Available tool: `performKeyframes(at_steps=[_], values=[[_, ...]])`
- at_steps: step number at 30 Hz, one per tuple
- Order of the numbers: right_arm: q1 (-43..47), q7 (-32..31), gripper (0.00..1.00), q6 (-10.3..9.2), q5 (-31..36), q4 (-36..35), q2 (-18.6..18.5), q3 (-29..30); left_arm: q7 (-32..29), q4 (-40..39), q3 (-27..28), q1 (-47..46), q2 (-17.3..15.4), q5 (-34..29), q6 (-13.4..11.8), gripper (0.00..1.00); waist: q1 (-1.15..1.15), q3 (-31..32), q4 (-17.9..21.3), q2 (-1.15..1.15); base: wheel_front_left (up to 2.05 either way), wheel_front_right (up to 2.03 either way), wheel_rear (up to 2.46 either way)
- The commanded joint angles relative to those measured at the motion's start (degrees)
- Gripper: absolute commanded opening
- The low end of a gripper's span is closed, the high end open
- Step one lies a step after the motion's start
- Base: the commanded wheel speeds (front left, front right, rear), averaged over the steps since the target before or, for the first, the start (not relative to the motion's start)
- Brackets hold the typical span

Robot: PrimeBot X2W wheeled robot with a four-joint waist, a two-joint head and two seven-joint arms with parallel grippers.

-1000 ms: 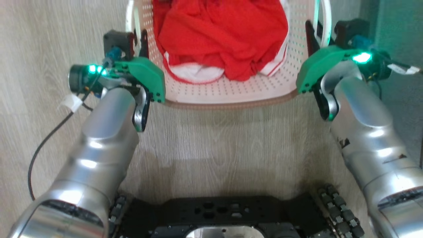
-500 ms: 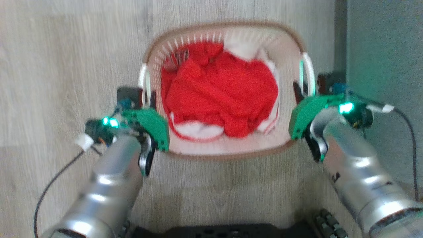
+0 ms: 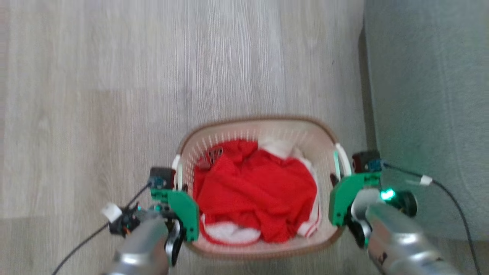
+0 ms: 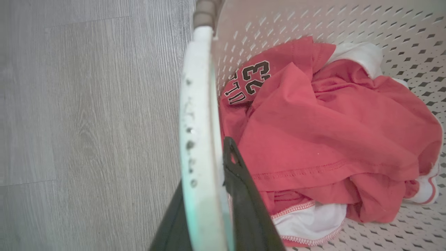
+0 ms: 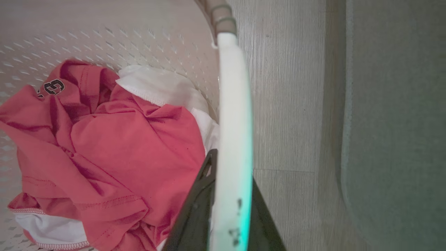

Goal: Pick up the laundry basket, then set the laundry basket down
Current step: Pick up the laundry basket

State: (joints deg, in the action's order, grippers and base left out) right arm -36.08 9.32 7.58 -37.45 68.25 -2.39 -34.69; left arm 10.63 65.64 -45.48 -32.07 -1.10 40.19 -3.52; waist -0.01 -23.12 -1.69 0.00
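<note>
The laundry basket (image 3: 263,120), cream with perforated walls and a brown woven-look rim, sits low in the head view over the pale wood-grain floor (image 3: 114,95). Its right side is just beside the edge of a grey-green surface (image 3: 428,95) that covers the floor's right side. It looks to be held clear of the floor, though the blurred top-down picture does not settle that. The left gripper (image 4: 205,167) is clamped on the white left handle (image 4: 197,122): one dark finger lies inside the basket against the handle's inner face, the other outside it. The right gripper (image 5: 231,170) grasps the white right handle (image 5: 233,104) the same way, a finger on each side of the band. Both handles carry small dark marks near the fingers and a green tint from the wrist lights. A crumpled red jersey (image 4: 331,122) with "23" in black, white-edged numerals fills the middle of the basket, the number lying toward the far left corner. A white garment (image 5: 156,87) lies bunched against the far right wall, and white fabric with red trim lies along the near edge. A black cable (image 3: 454,202) trails from the right wrist over the grey-green surface.
</note>
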Motion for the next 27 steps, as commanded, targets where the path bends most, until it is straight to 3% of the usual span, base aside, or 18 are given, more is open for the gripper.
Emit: performKeyframes(at_steps=[1,11,27], values=[[2.6,-0.4,0.0,-0.09,-1.2,-0.7,-0.5,-1.9,-0.2,0.0,-0.1,1.8,-1.8,0.6,0.1,0.0,0.01,5.2,0.0,0.0,0.0,0.0,0.0],[9.6,-3.6,0.0,-0.09,-7.7,-0.3,-0.5,-8.3,-1.1,0.9,-4.8,8.6,-1.8,4.7,0.7,0.0,0.01,16.5,-0.2,0.0,0.0,0.0,0.0],[12.5,-3.8,0.0,-0.09,-13.3,-0.3,-0.5,-14.7,-1.3,2.6,-8.3,11.7,-1.8,8.0,0.7,0.0,0.01,23.2,-0.2,0.0,0.0,0.0,0.0]])
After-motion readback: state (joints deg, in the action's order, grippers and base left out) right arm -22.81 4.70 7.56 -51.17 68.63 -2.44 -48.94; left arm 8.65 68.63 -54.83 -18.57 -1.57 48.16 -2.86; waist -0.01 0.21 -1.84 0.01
